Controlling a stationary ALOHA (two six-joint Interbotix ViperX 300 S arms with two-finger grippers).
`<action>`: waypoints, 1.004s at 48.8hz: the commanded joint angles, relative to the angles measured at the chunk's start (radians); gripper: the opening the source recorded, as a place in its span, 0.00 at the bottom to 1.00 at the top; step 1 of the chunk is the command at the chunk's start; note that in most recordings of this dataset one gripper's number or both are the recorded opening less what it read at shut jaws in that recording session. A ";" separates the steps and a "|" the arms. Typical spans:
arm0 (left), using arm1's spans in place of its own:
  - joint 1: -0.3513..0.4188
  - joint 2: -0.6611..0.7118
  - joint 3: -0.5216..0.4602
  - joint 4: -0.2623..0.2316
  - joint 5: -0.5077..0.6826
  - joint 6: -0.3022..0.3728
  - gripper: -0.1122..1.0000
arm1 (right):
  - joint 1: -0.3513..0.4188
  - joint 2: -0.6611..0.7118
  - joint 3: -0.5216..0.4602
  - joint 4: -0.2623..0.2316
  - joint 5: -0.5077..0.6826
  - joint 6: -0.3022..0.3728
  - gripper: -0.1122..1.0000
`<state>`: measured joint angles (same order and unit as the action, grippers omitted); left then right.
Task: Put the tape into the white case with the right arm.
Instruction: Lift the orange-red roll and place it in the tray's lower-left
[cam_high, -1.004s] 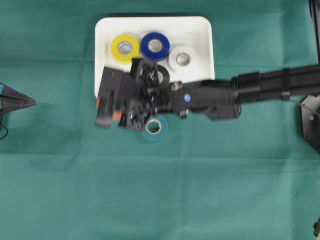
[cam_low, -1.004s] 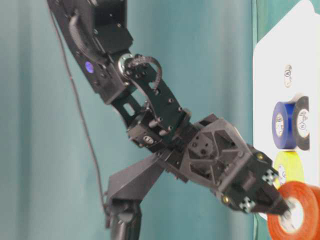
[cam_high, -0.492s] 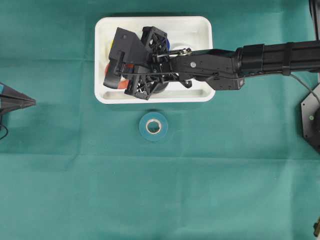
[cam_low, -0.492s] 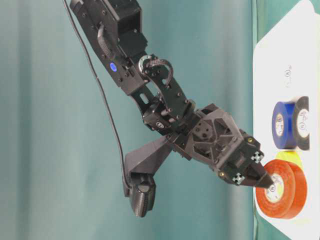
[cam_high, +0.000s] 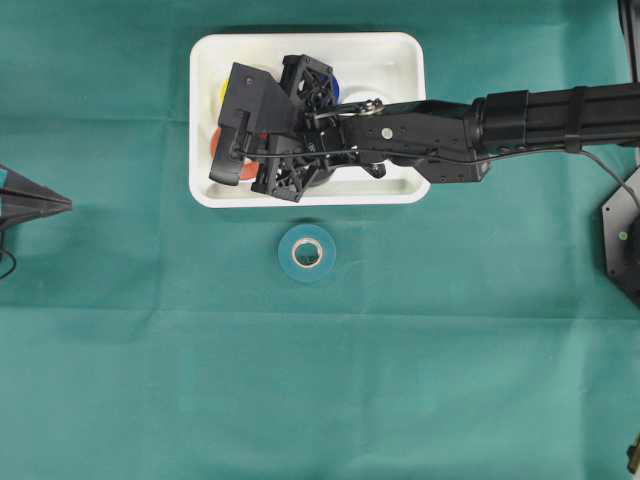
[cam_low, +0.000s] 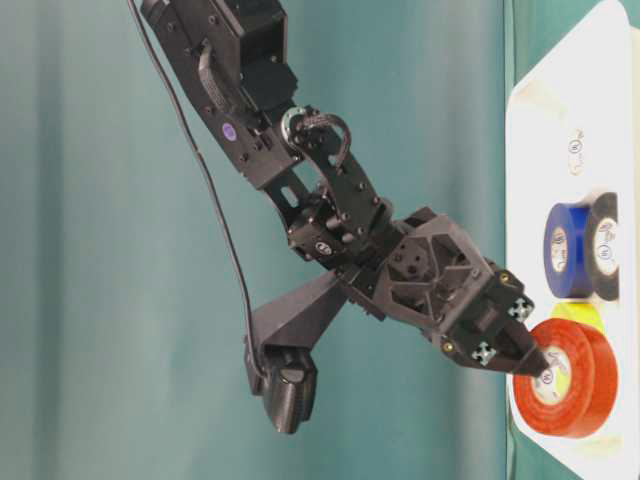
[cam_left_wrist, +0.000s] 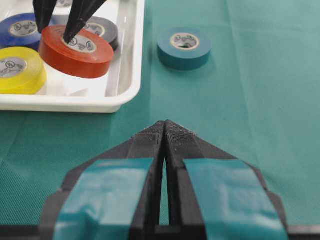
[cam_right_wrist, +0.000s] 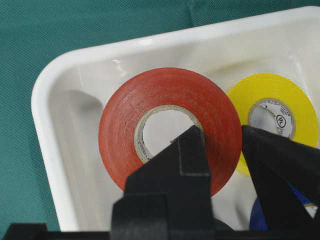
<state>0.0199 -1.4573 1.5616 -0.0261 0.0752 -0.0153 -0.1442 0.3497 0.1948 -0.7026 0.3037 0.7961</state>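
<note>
My right gripper (cam_right_wrist: 220, 135) is shut on a red tape roll (cam_right_wrist: 125, 125), one finger through its core and the other outside its wall. The roll hangs low inside the white case (cam_high: 410, 60), at its left end beside a yellow roll (cam_right_wrist: 295, 105); I cannot tell whether it touches the floor. From table level the red tape roll (cam_low: 575, 395) sits at the right gripper's (cam_low: 540, 368) tips. A teal tape roll (cam_high: 307, 254) lies flat on the cloth in front of the case. My left gripper (cam_left_wrist: 164, 125) is shut and empty, off to the left.
The case also holds a blue roll (cam_low: 568, 250) and a black roll (cam_low: 605, 245). The right arm (cam_high: 520, 118) stretches across the case from the right. Green cloth (cam_high: 320, 400) covers the table.
Over the last second the right gripper carried the red roll from above the front edge of the case to inside it. It has barely shifted in the last half second. The left gripper stayed still.
</note>
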 joint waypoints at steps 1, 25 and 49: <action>0.003 0.009 -0.012 0.000 -0.009 0.000 0.11 | 0.002 -0.054 -0.011 -0.005 -0.005 0.000 0.11; 0.003 0.008 -0.011 0.002 -0.009 0.000 0.11 | 0.002 -0.130 0.089 -0.005 0.000 0.000 0.59; 0.003 0.008 -0.011 0.000 -0.009 0.000 0.11 | 0.003 -0.482 0.511 -0.002 -0.049 0.020 0.59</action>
<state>0.0215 -1.4573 1.5631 -0.0261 0.0752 -0.0153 -0.1442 -0.0537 0.6642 -0.7041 0.2715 0.8130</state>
